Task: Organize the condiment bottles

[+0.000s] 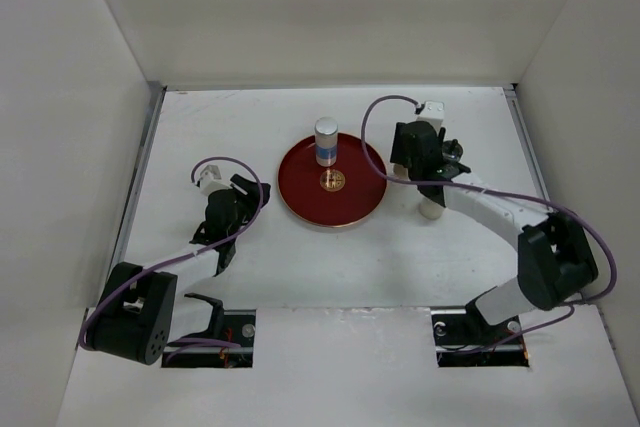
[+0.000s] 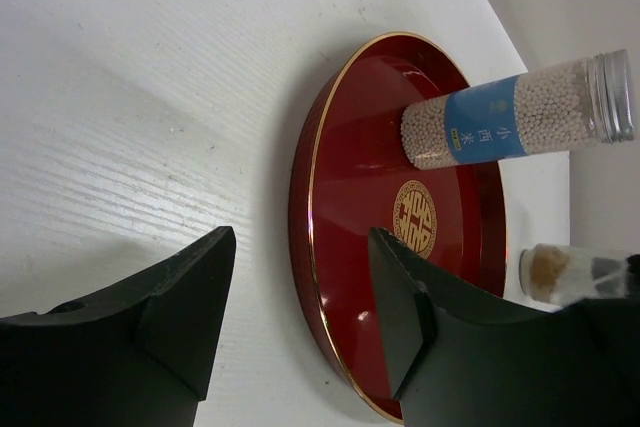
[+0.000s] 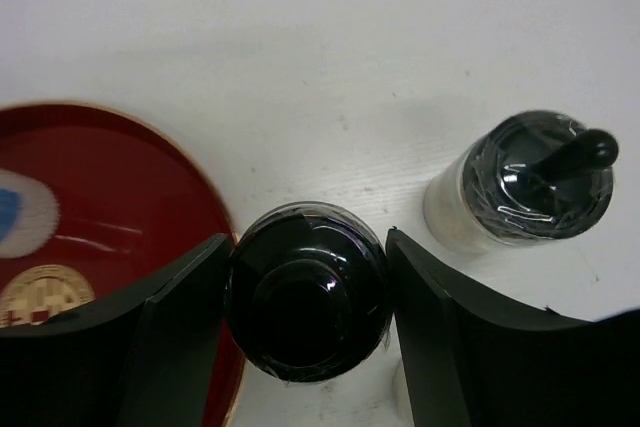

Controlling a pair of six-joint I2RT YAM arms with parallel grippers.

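A tall white bottle with a blue band (image 1: 326,142) stands on the red tray (image 1: 300,187). In the left wrist view this bottle (image 2: 500,117) is at the tray's far side. My right gripper (image 1: 412,169) is just right of the tray. In the right wrist view it (image 3: 308,237) is shut on a dark-capped shaker (image 3: 307,290), with both fingers against the cap, at the tray's rim (image 3: 215,217). A second dark-capped shaker (image 3: 530,182) stands on the table beside it and also shows in the top view (image 1: 430,209). My left gripper (image 1: 243,195) (image 2: 300,237) is open and empty, left of the tray.
White walls enclose the table on three sides. The tray (image 2: 340,247) has a gold emblem (image 2: 414,219) at its middle. A shaker with brown contents (image 2: 570,272) shows beyond the tray's far rim in the left wrist view.
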